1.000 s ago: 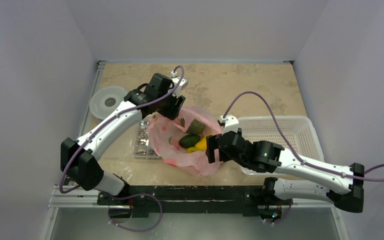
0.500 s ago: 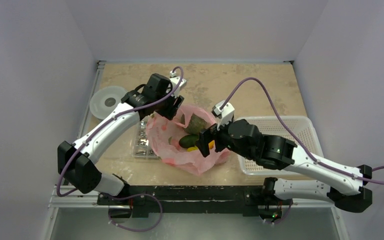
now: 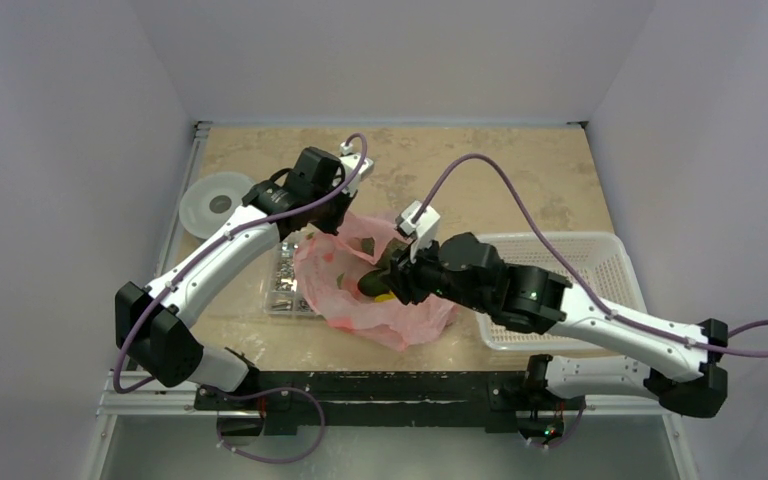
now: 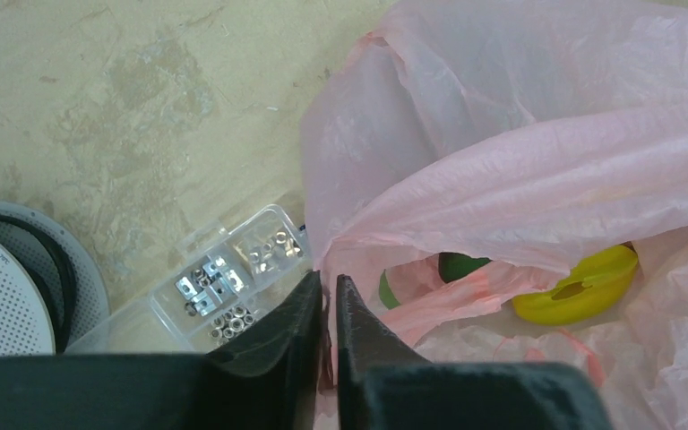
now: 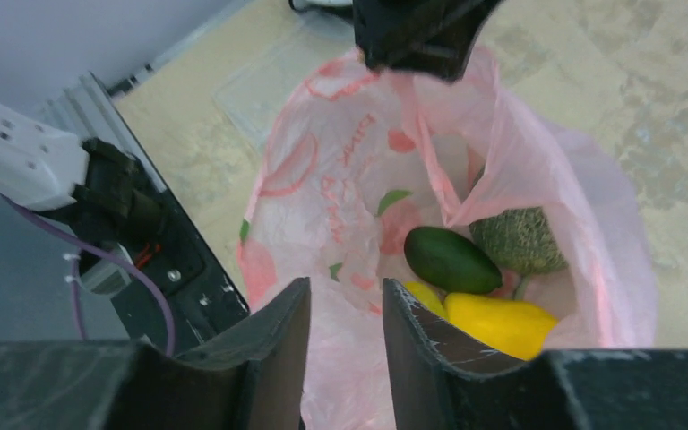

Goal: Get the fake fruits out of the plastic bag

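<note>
The pink plastic bag (image 3: pixel 355 305) lies mid-table with its mouth up. My left gripper (image 4: pixel 329 282) is shut on its far-left rim, with pink film pinched between the jaws. In the right wrist view the bag (image 5: pixel 340 197) holds a dark green oval fruit (image 5: pixel 451 259), a long yellow fruit (image 5: pixel 502 322), a second yellow piece (image 5: pixel 423 296) and a rough green ball (image 5: pixel 520 240). My right gripper (image 5: pixel 345 291) hovers over the fruits in the bag's mouth, its jaws partly apart and holding nothing. One finger is over the bag's wall, the other just inside by the yellow pieces.
A white perforated basket (image 3: pixel 600 265) stands at the right, under my right forearm. Left of the bag, touching it, lies a clear box of small metal parts (image 4: pixel 224 282). A round grey disc (image 3: pixel 215 203) lies at the far left.
My left gripper has closed on the bag's rim. The right arm has swung left and forward over the bag's mouth, and its jaws have narrowed.
</note>
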{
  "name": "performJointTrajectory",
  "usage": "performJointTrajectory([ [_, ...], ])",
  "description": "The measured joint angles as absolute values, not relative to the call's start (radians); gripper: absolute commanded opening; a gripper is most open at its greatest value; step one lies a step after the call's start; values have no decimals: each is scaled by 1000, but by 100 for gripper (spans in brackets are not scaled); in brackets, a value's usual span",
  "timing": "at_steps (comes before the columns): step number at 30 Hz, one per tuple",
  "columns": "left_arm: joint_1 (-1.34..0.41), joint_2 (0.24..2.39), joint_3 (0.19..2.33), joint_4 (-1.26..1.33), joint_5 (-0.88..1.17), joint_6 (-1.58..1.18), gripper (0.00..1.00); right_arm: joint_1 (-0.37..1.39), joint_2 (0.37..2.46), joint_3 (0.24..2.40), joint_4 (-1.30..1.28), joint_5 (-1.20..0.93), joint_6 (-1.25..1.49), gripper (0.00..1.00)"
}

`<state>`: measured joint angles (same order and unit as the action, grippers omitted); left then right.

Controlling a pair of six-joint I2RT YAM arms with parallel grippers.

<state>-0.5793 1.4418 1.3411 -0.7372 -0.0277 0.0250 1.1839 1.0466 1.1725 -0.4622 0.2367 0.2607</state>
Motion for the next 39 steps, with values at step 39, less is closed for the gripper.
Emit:
performJointTrajectory([
  [39,-579,1461,1341,-742,38,46,0,1362,1491,674,-51,466,551,47],
])
